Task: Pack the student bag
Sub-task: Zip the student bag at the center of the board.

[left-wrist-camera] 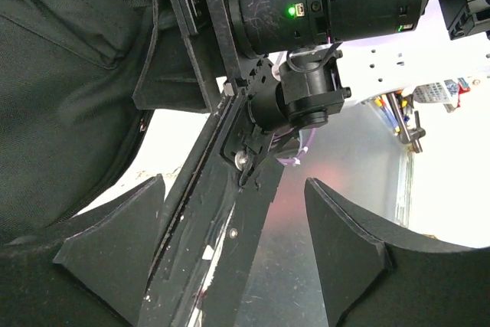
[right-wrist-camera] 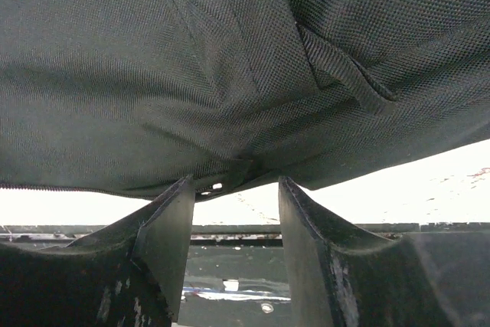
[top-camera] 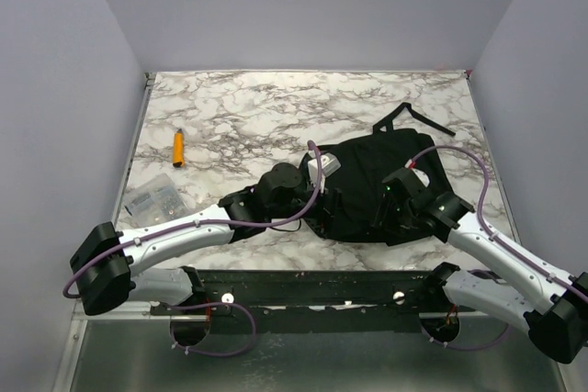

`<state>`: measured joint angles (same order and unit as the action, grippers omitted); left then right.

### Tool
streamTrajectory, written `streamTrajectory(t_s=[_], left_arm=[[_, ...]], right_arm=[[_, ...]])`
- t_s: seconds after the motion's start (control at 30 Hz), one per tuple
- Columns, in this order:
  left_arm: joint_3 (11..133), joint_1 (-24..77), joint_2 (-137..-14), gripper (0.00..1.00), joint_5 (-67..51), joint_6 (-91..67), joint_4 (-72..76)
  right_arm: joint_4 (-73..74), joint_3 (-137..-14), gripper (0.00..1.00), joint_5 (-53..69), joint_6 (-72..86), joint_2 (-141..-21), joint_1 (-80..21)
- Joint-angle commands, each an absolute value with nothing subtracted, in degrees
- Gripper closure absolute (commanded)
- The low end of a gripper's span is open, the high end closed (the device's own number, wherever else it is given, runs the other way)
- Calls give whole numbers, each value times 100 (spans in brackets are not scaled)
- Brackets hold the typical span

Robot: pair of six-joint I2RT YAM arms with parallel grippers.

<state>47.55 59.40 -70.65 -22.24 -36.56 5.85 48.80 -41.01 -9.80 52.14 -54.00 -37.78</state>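
The student bag, a black fabric backpack, lies flat on the marble table right of centre, its straps trailing toward the back. My left gripper is above the bag's near edge. In the left wrist view the left gripper is open and empty, with the bag's fabric to its left. My right gripper is at the bag's near edge. In the right wrist view the right gripper is open, its fingertips just under the bag's edge beside a small zipper pull.
An orange marker lies at the left of the table. A clear plastic packet lies nearer the front left. The black mounting rail runs along the near edge. Grey walls close in the sides and back.
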Motion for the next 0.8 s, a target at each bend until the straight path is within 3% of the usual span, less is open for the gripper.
streamTrajectory(t_s=[0.0,0.6,0.63,0.73,0.77], left_arm=[[4955,6036,-7195,26,-2044,-3431,555],[4967,6488,-7433,35,-1003,-2834,501],[4958,6529,-7452,34,-891,-2805,515],[4832,6690,-7544,30,-404,-2596,753],[4731,6747,-7553,29,-275,-2506,944]], right_arm=[[4474,-3899,50,-1349,5547,-5403,-3788],[3969,-3792,66,-1362,5489,-5708,-3788],[3936,-3779,70,-1318,5461,-5713,-3786],[3802,-3749,98,-1063,5449,-5615,-3787],[3737,-3774,99,-914,5464,-5549,-3784]])
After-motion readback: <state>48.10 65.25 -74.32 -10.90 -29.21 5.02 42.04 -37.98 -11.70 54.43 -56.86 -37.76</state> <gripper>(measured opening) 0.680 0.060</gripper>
